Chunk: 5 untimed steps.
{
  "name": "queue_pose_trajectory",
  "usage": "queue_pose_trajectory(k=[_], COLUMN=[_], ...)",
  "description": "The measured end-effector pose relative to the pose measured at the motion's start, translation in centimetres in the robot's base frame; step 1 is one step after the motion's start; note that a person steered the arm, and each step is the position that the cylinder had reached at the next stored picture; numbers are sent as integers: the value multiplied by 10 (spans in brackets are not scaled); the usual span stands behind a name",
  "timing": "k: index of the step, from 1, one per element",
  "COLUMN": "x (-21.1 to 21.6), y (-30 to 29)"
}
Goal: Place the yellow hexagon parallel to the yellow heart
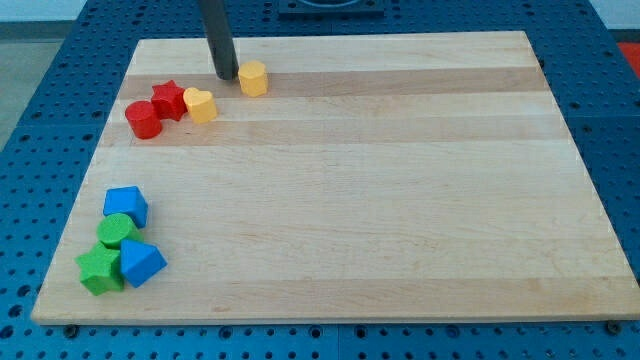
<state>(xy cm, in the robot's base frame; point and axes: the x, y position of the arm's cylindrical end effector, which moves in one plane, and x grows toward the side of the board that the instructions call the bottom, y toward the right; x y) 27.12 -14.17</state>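
Observation:
The yellow hexagon [253, 77] sits near the top left of the wooden board [400, 200]. The yellow heart [201, 104] lies below and to the left of it, touching the red star [168, 99]. My tip [228, 76] stands just left of the yellow hexagon, very close to it or touching it, and above and to the right of the yellow heart.
A red cylinder [144, 119] sits left of the red star. At the bottom left a cluster holds a blue cube [126, 206], a green cylinder [118, 232], a green star [100, 270] and a blue triangular block [141, 263]. Blue pegboard surrounds the board.

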Motion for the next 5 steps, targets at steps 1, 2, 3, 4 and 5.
queue_pose_trajectory(k=[1,2,3,4,5], x=[17,25,25,25,25], y=[25,49,113,110,91])
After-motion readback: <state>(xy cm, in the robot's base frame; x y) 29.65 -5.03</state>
